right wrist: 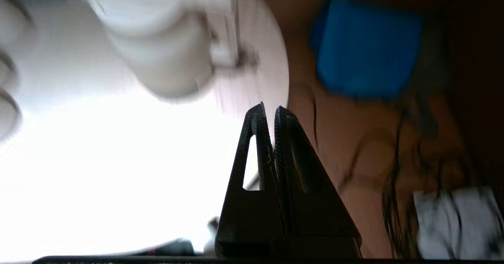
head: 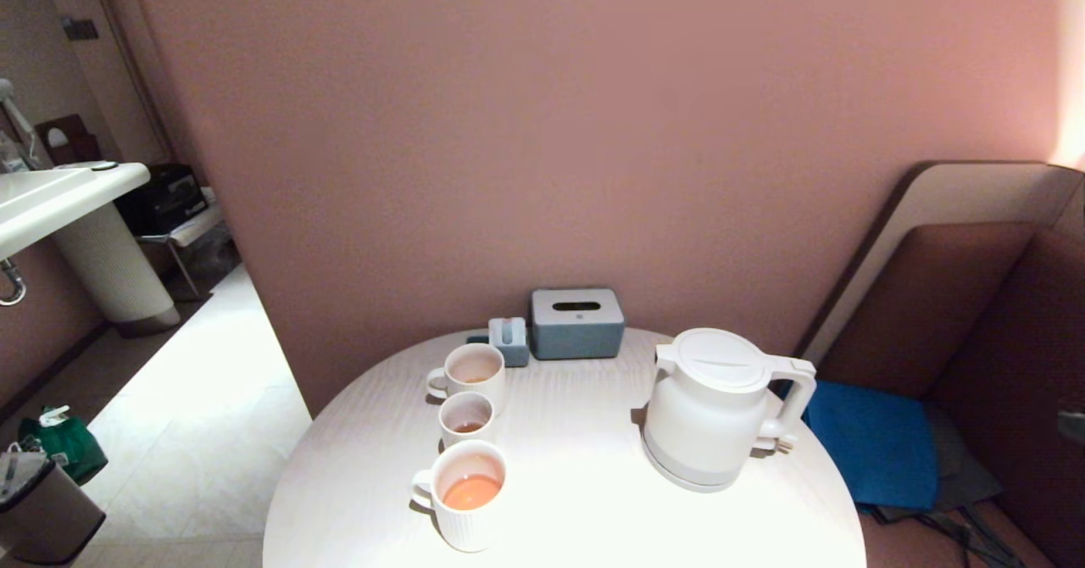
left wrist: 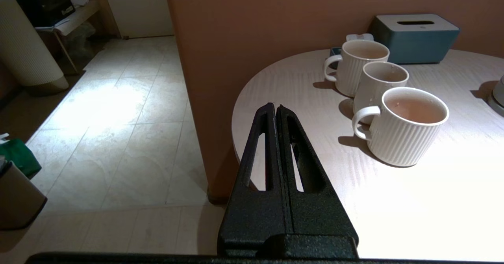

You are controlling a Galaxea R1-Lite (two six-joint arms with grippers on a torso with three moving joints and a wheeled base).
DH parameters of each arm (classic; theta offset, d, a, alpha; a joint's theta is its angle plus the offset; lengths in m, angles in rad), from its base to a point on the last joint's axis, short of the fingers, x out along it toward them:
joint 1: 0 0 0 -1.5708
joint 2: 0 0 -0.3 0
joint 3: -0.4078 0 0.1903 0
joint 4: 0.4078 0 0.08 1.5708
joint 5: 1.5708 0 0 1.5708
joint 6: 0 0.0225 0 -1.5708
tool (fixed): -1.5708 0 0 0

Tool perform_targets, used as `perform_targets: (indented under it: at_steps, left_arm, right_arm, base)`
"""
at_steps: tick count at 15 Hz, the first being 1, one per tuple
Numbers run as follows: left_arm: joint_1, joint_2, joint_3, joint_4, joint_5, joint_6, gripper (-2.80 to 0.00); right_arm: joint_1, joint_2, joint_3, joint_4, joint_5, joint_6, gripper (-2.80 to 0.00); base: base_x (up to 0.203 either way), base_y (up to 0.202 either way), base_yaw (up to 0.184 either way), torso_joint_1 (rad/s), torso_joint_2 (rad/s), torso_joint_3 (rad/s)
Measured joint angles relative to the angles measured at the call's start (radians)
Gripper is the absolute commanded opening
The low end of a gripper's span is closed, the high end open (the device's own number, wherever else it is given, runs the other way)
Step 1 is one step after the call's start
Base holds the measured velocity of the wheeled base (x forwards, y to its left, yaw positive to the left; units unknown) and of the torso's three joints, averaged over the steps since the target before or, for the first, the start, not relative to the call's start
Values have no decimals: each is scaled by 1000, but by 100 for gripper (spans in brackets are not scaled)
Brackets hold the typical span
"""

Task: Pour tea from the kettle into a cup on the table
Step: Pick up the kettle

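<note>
The white kettle (head: pixel 716 411) stands upright on its round base at the right of the round pale table (head: pixel 585 458), handle facing right. Three white ribbed cups form a row on the left. The nearest cup (head: pixel 466 492) holds orange tea (head: pixel 471 492); the middle cup (head: pixel 466 418) and the far cup (head: pixel 471 373) hold a little. No gripper shows in the head view. My left gripper (left wrist: pixel 275 108) is shut and empty, held off the table's left edge, short of the nearest cup (left wrist: pixel 409 126). My right gripper (right wrist: pixel 269 109) is shut and empty by the table's right edge, short of the kettle (right wrist: pixel 165 47).
A grey-blue tissue box (head: pixel 576 322) and a small blue holder (head: pixel 509 341) stand at the back of the table against the pink wall. A blue cushion (head: pixel 873 441) lies on the brown seat to the right. A white washbasin (head: pixel 51 199) stands far left, a bin (head: pixel 42 509) below it.
</note>
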Motion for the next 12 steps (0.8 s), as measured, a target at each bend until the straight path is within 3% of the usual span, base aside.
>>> perform_targets:
  at_steps: [3,7,9,12]
  left_arm:
    - [0,0,0,0,0,0,-280]
    - [0,0,0,0,0,0,-280]
    - [0,0,0,0,0,0,-280]
    - [0,0,0,0,0,0,-280]
  right_arm:
    - [1,197,-21,97,-12,16,-280]
    - [28,419,-6,101,32,132,-280]
    - [77,483,56,18,87,145,-280]
    - [147,574,169,-213,76,145,-280]
  base:
    - [0,0,0,0,0,0]
    - [0,0,0,0,0,0]
    - [0,0,0,0,0,0]
    - [0,0,0,0,0,0]
